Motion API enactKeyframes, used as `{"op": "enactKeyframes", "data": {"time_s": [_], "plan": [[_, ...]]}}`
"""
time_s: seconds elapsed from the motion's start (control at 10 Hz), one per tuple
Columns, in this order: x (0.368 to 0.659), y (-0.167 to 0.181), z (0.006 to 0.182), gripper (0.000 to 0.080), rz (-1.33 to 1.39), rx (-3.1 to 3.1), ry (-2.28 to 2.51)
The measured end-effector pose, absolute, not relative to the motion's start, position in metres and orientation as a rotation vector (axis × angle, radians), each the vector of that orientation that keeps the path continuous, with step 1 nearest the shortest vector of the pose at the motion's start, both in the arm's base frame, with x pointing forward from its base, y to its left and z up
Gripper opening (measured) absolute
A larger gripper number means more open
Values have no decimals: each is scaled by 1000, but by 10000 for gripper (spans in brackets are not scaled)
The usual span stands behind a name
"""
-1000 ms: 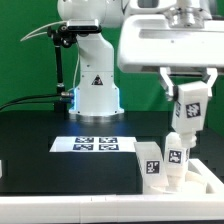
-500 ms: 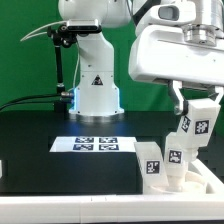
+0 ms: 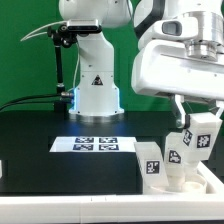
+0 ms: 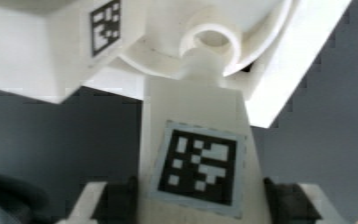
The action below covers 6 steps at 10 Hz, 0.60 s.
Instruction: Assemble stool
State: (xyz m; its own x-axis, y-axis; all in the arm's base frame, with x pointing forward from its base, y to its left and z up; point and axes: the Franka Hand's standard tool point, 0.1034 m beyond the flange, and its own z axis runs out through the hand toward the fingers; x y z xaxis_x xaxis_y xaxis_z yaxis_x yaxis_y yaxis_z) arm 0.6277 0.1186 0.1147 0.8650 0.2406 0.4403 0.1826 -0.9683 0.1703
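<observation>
you're looking at the gripper [image 3: 200,118] hanging at the exterior view's right, its two fingers pinching a white stool leg [image 3: 201,136] between them. the leg is sitting tilted in the grip, its black-and-white tag facing the camera, raised off the black table [image 3: 40,150]. just below it, the seat disc [image 3: 185,180] is lying near the table's front corner at the exterior view's right, and two more legs are standing up from it: one leg [image 3: 151,162] on the side toward the exterior view's left, and another leg [image 3: 176,155] just left of the held one. whether the held leg is touching that one, you can't tell from here.

in the wrist view you're seeing the held leg [image 4: 197,150] running away from the camera, tag up, with the fingers [image 4: 98,200] closing on either side of its near end. its far end is hovering above a rounded socket on the seat disc [image 4: 202,45], and a neighbouring leg [image 4: 51,45] is showing beside it.

the marker board [image 3: 95,144] is lying flat mid-table, in front of the arm's white base [image 3: 95,85].
</observation>
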Motion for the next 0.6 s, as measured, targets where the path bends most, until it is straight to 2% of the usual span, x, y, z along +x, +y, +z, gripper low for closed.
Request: {"op": "enactKeyframes", "data": {"time_s": [0.3,0.6], "plan": [[624,127,100,324,695,2919,326],[626,123,97,324,694,2913,325]]}}
